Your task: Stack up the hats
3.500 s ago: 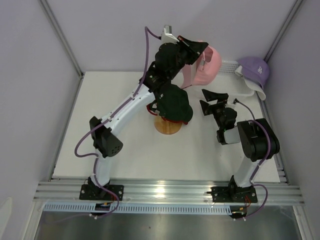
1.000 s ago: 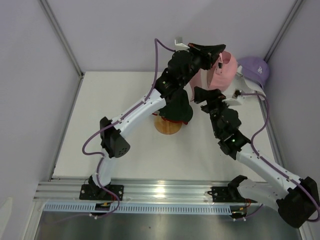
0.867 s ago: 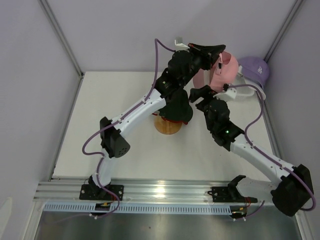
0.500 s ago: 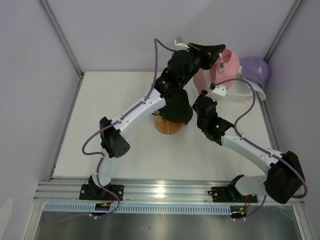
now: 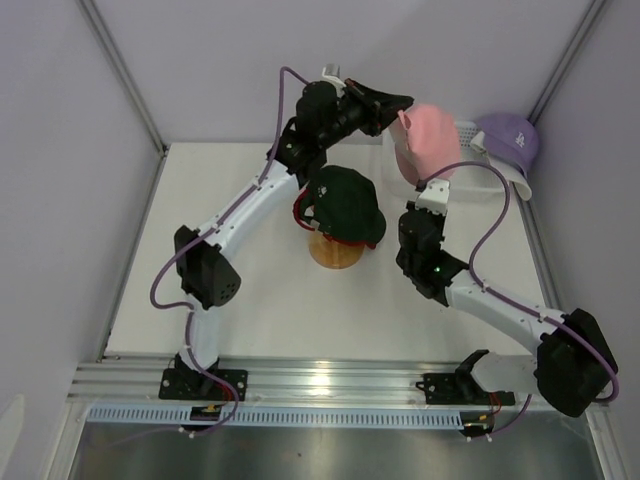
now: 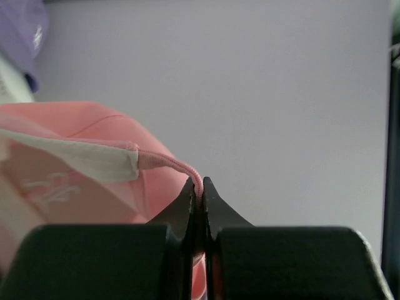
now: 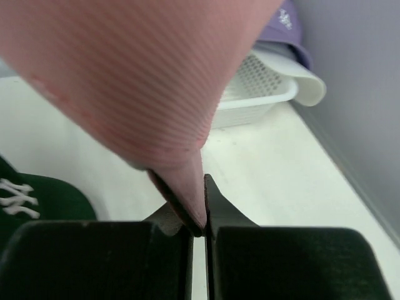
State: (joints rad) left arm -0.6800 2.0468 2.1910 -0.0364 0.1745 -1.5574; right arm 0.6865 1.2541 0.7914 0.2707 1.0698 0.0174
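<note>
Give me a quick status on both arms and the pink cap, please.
Left fingers shut on edge of pink cap. Right fingers shut on its lower tip. Cap held up beside dark cap on wooden stand. Nothing seen in the way.

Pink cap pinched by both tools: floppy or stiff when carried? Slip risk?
Probably floppy: the pink cap hangs folded from the left tool, which pinches only a thin fabric edge. Likely light, since two small pinches hold it aloft. A slip seems possible, as the right tool grips just a narrow tip.
</note>
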